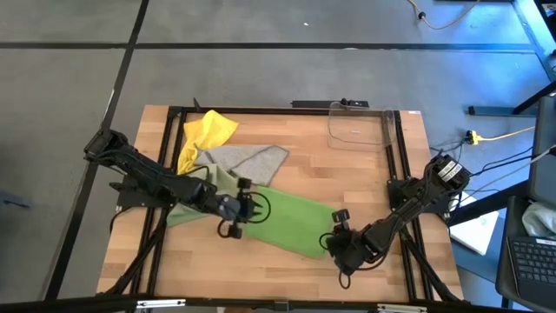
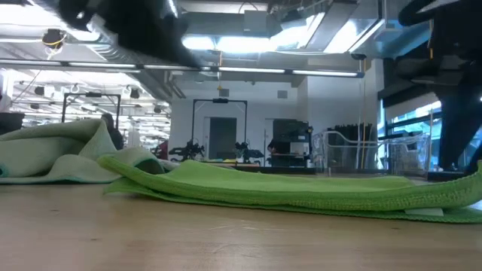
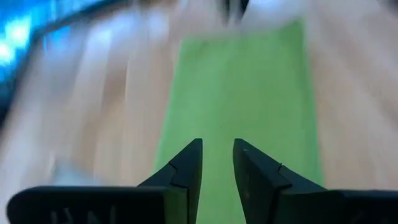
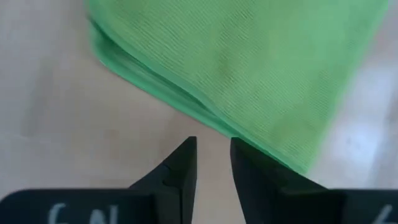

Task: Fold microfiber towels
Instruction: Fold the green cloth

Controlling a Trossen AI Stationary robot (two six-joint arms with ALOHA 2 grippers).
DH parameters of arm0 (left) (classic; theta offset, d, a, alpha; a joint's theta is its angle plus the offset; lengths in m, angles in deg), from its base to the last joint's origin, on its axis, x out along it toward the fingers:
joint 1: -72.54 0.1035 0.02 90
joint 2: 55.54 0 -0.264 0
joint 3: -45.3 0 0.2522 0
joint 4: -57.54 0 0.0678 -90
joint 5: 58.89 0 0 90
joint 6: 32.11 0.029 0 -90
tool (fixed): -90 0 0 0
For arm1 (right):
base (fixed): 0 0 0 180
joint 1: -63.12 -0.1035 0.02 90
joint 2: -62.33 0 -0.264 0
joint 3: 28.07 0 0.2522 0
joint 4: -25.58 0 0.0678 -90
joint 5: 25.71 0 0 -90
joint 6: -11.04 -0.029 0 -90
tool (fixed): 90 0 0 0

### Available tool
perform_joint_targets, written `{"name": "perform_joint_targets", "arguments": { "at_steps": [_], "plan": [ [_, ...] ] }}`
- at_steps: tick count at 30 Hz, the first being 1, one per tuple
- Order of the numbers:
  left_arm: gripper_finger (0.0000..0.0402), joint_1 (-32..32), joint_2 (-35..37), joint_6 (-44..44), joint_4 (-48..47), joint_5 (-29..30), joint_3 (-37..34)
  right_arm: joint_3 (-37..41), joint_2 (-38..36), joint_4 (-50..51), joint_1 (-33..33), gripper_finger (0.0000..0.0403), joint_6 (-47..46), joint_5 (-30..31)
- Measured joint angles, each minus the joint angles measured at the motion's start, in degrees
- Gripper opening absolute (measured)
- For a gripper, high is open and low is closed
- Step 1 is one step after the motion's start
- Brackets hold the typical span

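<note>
Left arm ran from left edge toward frame centre, left gripper [image 1: 236,211] raised, fingers [image 3: 186,168] slightly parted, nothing between them. Right arm angled in from right edge, right gripper [image 1: 337,236] lower centre-right, jaws narrowly apart, empty

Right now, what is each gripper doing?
Left gripper: open, empty, over the bright green towel.
Right gripper: open, empty, at that towel's edge.

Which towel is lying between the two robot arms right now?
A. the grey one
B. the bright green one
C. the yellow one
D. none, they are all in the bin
B: the bright green towel lies folded flat on the wood, with the left gripper at one end and the right gripper at the other.
</note>
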State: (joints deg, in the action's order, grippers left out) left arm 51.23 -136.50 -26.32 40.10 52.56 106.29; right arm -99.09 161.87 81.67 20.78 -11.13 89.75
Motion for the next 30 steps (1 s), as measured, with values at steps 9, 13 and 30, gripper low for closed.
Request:
{"name": "perform_joint_targets", "arguments": {
  "at_steps": [9,13,30],
  "plan": [
    [0.0083,0.37,-7.87,4.87,17.24,-0.85,0.01,4.99,0.0,-8.82,-1.54,0.011,3.3,0.03],
    [0.0083,0.4,-10.86,1.11,16.49,0.57,-0.01,4.9,0.0,-11.01,-2.56,0.0138,11.47,3.15],
    [0.0083,-4.46,-12.51,-10.42,17.48,13.28,-0.03,17.42,-0.23,-34.35,-4.6,0.025,25.96,14.94]
  ]
}}
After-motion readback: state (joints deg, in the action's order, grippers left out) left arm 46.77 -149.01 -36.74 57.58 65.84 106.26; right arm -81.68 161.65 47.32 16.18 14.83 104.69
